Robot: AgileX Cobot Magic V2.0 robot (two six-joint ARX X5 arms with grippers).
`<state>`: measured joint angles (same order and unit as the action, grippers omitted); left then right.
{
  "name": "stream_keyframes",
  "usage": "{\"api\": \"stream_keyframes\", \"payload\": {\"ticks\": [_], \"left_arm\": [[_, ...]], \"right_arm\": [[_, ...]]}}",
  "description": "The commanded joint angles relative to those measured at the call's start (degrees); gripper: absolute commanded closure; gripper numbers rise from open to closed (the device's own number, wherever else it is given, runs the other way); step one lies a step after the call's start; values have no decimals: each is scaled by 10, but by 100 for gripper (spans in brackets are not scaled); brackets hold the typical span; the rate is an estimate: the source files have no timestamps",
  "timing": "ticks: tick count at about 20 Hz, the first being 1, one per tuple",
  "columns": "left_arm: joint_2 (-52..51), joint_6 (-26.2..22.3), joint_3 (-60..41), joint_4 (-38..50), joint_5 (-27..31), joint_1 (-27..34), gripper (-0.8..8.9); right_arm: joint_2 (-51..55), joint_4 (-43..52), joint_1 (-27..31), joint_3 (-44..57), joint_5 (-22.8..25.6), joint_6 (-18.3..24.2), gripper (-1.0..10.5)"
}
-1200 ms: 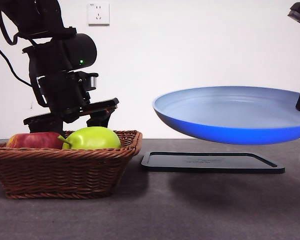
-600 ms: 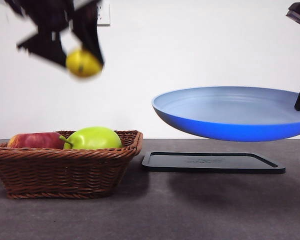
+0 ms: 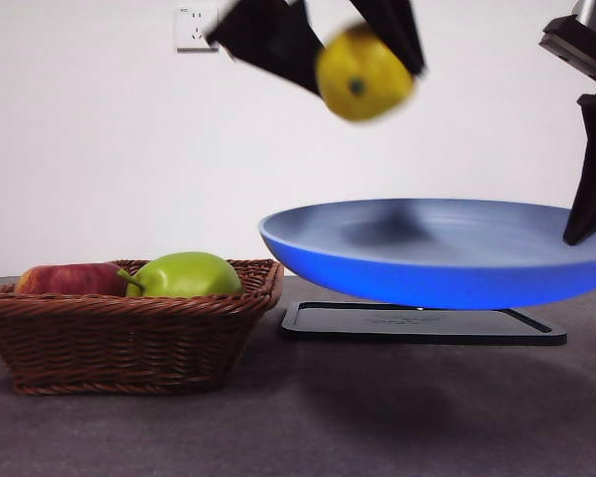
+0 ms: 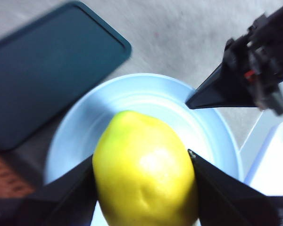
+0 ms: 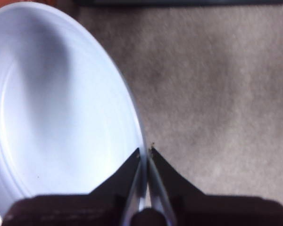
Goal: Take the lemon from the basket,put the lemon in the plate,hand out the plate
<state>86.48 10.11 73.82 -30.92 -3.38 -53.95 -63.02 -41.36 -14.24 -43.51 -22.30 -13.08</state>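
The left gripper (image 3: 363,45) is up high in the front view, its two black jaws clamped on either side of the lemon (image 3: 365,74) – the fruit is in the air, above the plate (image 3: 437,253) and clear of it, over its left-hand half. It's a bit motion-blurred, but the dark spot on the lemon's end faces the camera. In the left wrist view the lemon (image 4: 146,172) fills the space between the jaws, each jaw pressed right against its side, with the light blue plate (image 4: 80,127) spread out underneath.

The right gripper (image 5: 145,153) has the plate by its rim – in the right wrist view the jaws are nearly together with just the thin edge of the plate (image 5: 47,117) pinched between them. The plate is held off the table, floating in front of the black tray (image 3: 422,324) and tipped slightly, with its left edge a little higher in the front view. From the left wrist camera the right gripper (image 4: 191,102) comes in at the plate's edge.

The basket (image 3: 129,333) sits on the table (image 3: 377,417) to the left, well apart from the lemon. A green fruit (image 3: 184,275) and a red apple (image 3: 70,279) are in it, side by side and touching. There's a wall socket (image 3: 196,28) on the white wall behind.
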Motion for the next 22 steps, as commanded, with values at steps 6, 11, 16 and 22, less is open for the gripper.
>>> {"api": "stream_keyframes", "payload": {"ticks": [6,11,16,22], "left_arm": [[103,2,8,27,3,-47,622],[110,2,8,29,3,-50,552],[110,-10,8,26,3,-50,474],[101,-4,8,16,1,-48,432]], "right_arm": [[-5,-5,-1,-8,-3,1,944],[-5,-5,-1,-8,-3,5,944],[-5,-6,-1,-8,-5,5,943],[-5,-12,-1,-8,-47,-6,944]]}}
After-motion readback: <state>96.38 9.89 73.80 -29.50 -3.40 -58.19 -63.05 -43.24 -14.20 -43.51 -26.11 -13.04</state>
